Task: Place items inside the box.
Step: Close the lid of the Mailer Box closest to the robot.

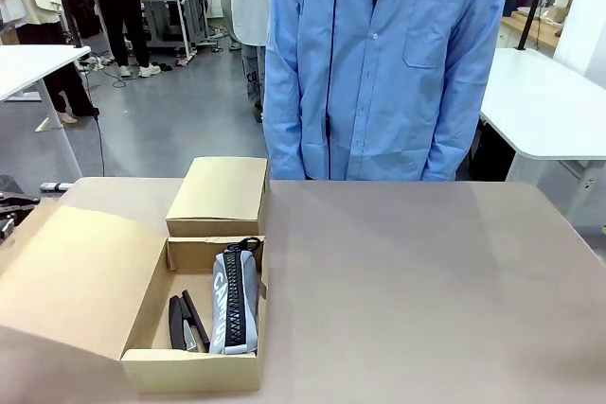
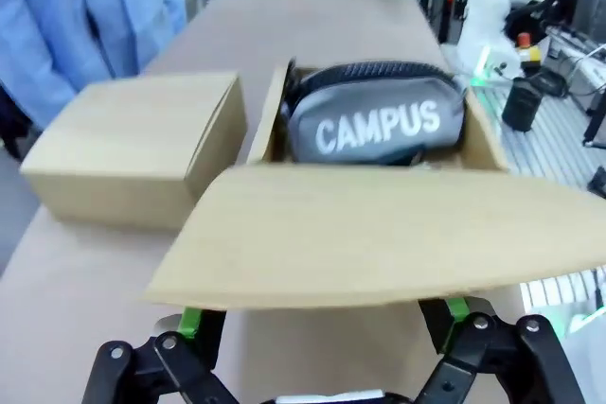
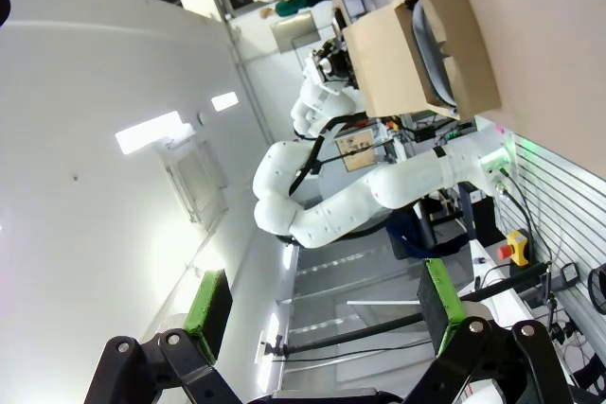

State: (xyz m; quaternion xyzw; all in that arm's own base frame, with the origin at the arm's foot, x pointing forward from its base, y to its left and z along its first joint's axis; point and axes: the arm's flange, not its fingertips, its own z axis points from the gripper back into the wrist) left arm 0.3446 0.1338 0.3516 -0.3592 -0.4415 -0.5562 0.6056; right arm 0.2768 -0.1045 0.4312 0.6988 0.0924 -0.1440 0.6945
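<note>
Case (image 1: pixel 235 301) and stapler (image 1: pixel 184 322) lying inside box (image 1: pixel 192 369) | left gripper (image 2: pixel 322 328) gaping behind lid (image 2: pixel 379 243) | right gripper (image 3: pixel 327 314) released, empty | advice: pushing lid up from beneath, closing it.

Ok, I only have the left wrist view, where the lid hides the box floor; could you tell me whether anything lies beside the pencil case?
Observer: Yes. The front view shows a black stapler lying in the box, on the robot's left of the case.
Operator: Thank you. How does the right hand stand?
Observer: The right hand is open, with nothing between its fingers.
Operator: Is the person reaching in?
Observer: No. The person stands behind the far edge of the table, both sleeves hanging down.
</note>
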